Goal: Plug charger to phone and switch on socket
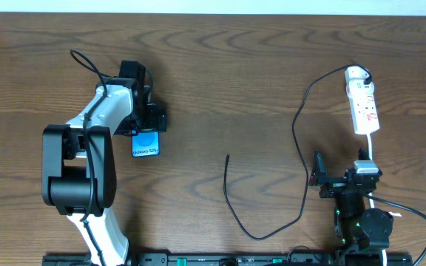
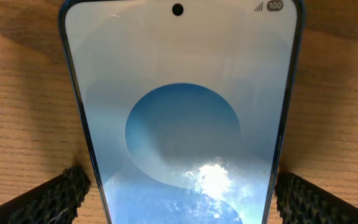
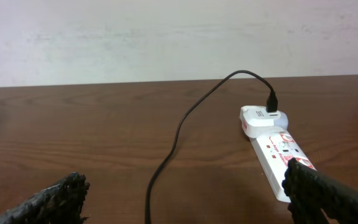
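Observation:
The phone (image 1: pixel 146 144) lies flat on the table with its blue-and-white screen lit, and it fills the left wrist view (image 2: pixel 182 112). My left gripper (image 1: pixel 143 122) straddles its far end, open, with one finger beside each long edge (image 2: pixel 183 193). The charger, a thin black cable (image 1: pixel 302 140), runs from the rounded end of the socket (image 1: pixel 364 103) in a loop to its free plug tip (image 1: pixel 228 157) at mid-table. My right gripper (image 1: pixel 342 177) is open and empty, below the socket and beside the cable (image 3: pixel 166 162). The socket also shows in the right wrist view (image 3: pixel 272 146).
The socket's white cord (image 1: pixel 372 144) runs down past my right arm to the front edge. The left arm's own black cable (image 1: pixel 87 63) loops over the table at the back left. A pale wall stands behind the table's far edge.

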Motion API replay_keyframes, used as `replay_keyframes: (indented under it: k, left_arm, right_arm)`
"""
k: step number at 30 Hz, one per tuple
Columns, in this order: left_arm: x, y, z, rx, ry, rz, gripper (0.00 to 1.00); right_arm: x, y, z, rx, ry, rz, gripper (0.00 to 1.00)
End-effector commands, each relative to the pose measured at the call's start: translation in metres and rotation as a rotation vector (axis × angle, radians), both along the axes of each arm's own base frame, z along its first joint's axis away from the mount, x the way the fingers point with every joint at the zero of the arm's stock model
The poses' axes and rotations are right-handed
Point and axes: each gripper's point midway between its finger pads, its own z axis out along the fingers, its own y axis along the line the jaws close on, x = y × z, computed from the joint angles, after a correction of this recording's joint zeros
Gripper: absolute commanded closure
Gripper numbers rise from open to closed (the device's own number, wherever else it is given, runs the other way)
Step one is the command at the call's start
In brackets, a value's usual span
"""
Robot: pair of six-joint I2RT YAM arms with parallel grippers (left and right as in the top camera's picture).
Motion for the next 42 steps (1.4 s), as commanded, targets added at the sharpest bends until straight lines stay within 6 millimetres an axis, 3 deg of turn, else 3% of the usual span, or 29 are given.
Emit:
replay_keyframes:
  k: [1,42]
  left_arm:
    - [-0.0158,0.0066,-0.0164,0.032,0.068,-0.003,0.01]
    - [-0.0145,0.0065,-0.0164,0.032,0.063,-0.003,0.11]
  right_arm:
    - [0.0,0.0009,-0.0017,0.009,0.003,0.002,0.01]
    - [0.0,0.0009,-0.0017,0.009,0.003,0.002,0.01]
